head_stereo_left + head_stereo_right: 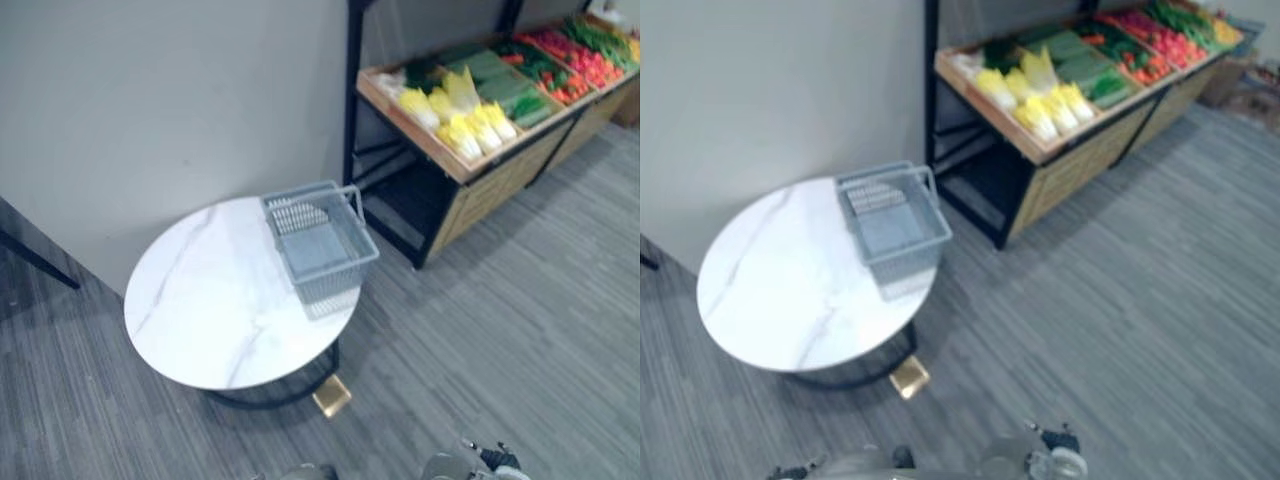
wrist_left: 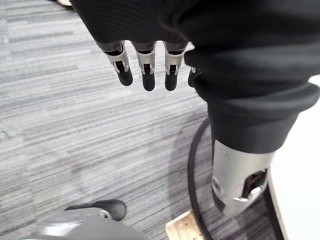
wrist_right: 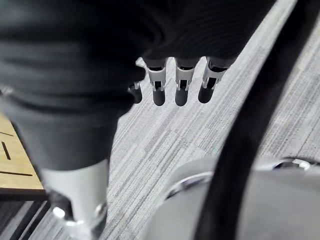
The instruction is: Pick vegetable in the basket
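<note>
An empty grey wire basket (image 1: 320,240) with its handle raised stands at the right edge of a round white marble table (image 1: 210,300). Behind and to the right, a wooden produce stand (image 1: 470,180) carries pale yellow leafy vegetables (image 1: 468,125), green vegetables (image 1: 505,90) and red ones (image 1: 572,62). My left hand (image 2: 145,65) hangs over the grey carpet beside the table's rim (image 2: 300,170), fingers straight and holding nothing. My right hand (image 3: 180,82) also hangs over the carpet, fingers straight and empty. Both hands are far from the basket and the stand.
A grey wall runs behind the table. The stand has a black metal frame (image 1: 350,110) and a dark lower shelf. A small gold block (image 1: 331,396) lies on the carpet by the table's black ring base. Open carpet stretches to the right toward the stand.
</note>
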